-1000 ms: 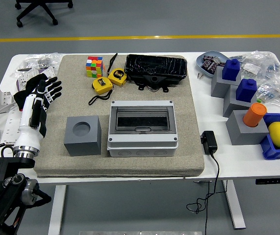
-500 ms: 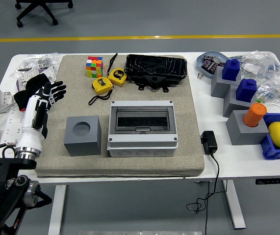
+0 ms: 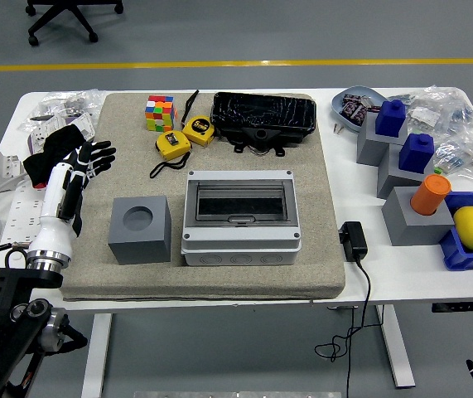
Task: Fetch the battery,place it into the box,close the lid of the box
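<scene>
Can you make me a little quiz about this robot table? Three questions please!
1. True or false: the clear lid of the grey box is shut.
2. How many yellow tape measures lie on the mat?
3. What sits right beside the grey box, on the side of the robot's left hand? A) the grey block with a round hole B) a lemon C) a colour cube

Key: 1. True. 2. Two, the other one lies next to the first. 3. A.
</scene>
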### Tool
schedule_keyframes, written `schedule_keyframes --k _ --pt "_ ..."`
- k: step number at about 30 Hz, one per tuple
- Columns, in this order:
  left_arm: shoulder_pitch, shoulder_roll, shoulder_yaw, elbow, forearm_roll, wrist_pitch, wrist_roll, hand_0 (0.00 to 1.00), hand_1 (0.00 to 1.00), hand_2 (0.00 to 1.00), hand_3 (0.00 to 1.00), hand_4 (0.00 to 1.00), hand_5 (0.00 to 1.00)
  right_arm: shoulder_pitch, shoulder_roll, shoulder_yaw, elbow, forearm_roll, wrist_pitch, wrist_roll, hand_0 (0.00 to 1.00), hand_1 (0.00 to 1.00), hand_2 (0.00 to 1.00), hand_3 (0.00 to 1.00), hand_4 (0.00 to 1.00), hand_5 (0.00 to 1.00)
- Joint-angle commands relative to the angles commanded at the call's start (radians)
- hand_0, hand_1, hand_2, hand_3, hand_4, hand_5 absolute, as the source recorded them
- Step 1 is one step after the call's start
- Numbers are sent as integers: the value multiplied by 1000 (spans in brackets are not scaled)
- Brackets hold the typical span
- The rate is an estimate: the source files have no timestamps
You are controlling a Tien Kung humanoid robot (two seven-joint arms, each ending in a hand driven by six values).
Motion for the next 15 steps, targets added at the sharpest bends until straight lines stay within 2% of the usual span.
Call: schedule_keyframes --k 2,5,6,7,9,12,13,15 --pt "0 1 0 0 0 0 0 711 701 668 677 998 998 6 4 45 -10 -16 31 -32 881 825 800 842 998 998" --pt "0 1 0 0 1 0 1 711 701 668 677 998 998 24 7 148 -12 -75 131 -152 881 825 800 842 998 998" --pt "-2 0 0 0 1 1 1 711 701 668 677 998 998 26 10 183 -12 -97 145 -195 881 825 800 842 998 998" --pt "-3 -1 -1 -1 2 1 2 705 690 655 671 998 998 27 12 219 -12 -133 142 -227 765 635 593 562 997 974" --pt "-4 -2 -2 -2 4 2 2 705 690 655 671 998 998 28 12 285 -12 -206 162 -281 765 635 593 562 997 974" --pt "-4 -2 -4 -1 5 2 2 705 690 655 671 998 998 29 12 347 -12 -275 181 -303 765 635 593 562 997 974" --pt "-3 -2 -5 -1 6 3 2 700 690 654 671 998 998 30 12 361 -12 -292 184 -307 663 564 534 450 998 852" --pt "-2 -3 -6 -1 7 3 2 700 690 654 671 998 998 31 12 377 -12 -305 192 -311 663 564 534 450 998 852"
